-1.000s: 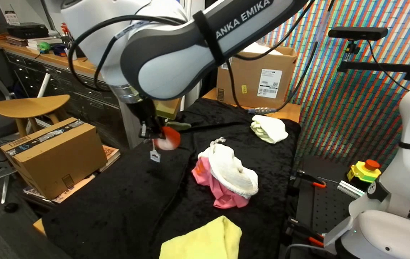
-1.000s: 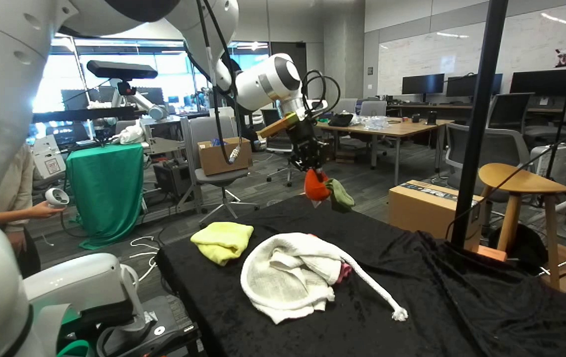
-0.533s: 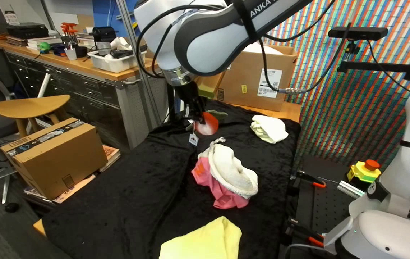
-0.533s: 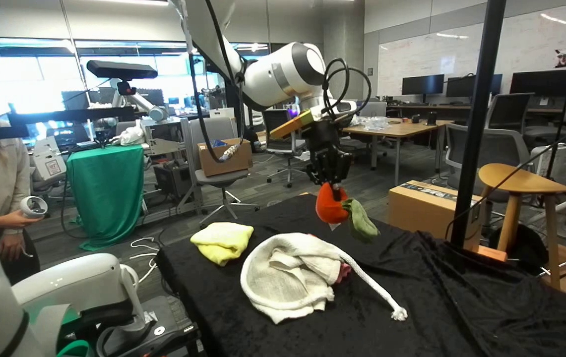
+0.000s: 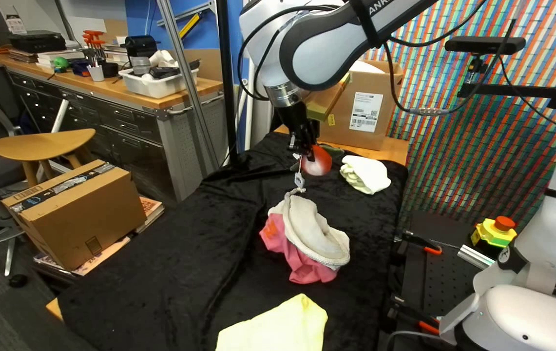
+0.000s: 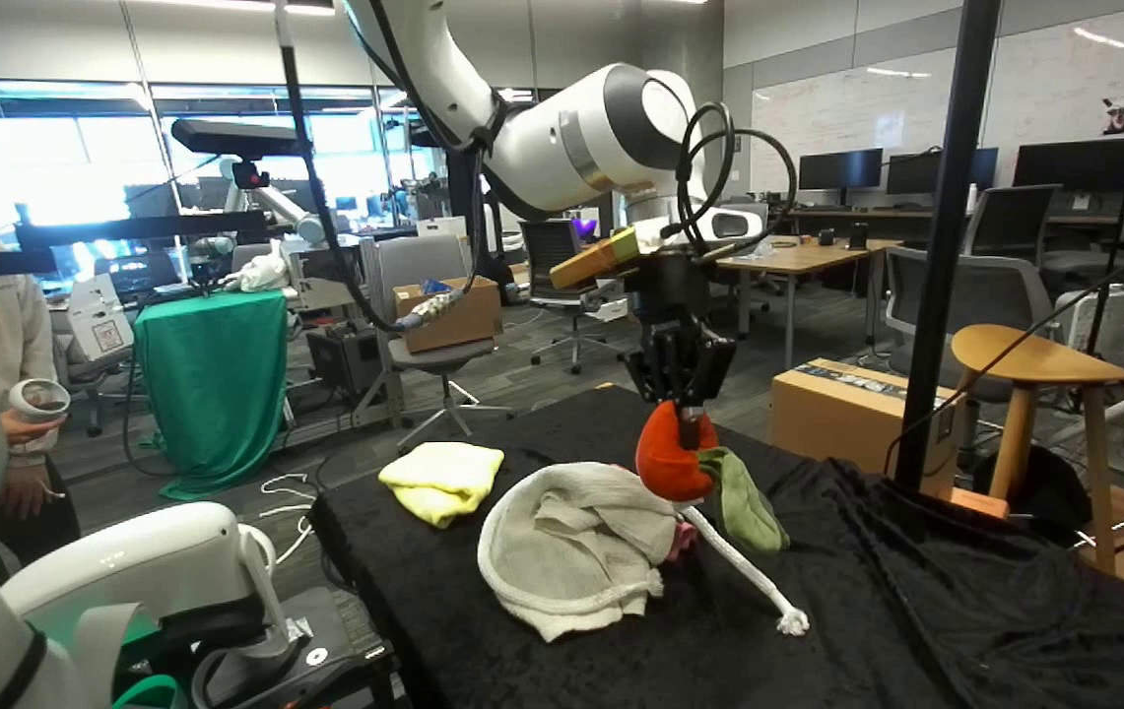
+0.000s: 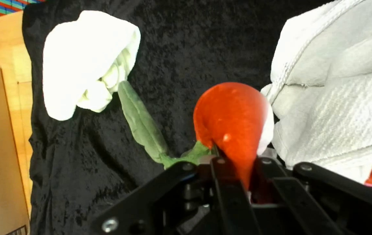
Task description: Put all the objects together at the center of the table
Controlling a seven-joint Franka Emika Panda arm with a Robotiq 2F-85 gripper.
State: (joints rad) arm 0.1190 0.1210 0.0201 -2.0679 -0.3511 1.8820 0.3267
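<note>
My gripper (image 6: pixel 688 418) is shut on the red-orange round toy (image 6: pixel 670 455), pinched by its edge and hanging above the black-draped table (image 5: pixel 161 273). The toy's green leafy part (image 7: pixel 143 124) dangles beside it, with a white tag (image 5: pixel 299 180) below. Near the table's middle lies a heap: a white cloth (image 6: pixel 581 551) ringed by the white rope loop (image 6: pixel 744 566), over a pink cloth (image 5: pixel 307 265). Another white cloth (image 5: pixel 365 174) sits toward the far edge, at upper left in the wrist view (image 7: pixel 81 58). The pale yellow cloth (image 5: pixel 273 326) lies near the opposite edge.
A large cardboard box (image 5: pixel 361 109) stands on the wooden surface behind the table's far edge. Beyond the table's side are another cardboard box (image 5: pixel 75 209) and a wooden stool (image 6: pixel 1039 354). A black pole (image 6: pixel 946 256) rises beside the table. The robot's base (image 5: pixel 531 312) borders another side.
The arm has carried the toy across the table toward the far white cloth, rightward in both exterior views. The grip has stayed shut; the cloths and rope lie unchanged.
</note>
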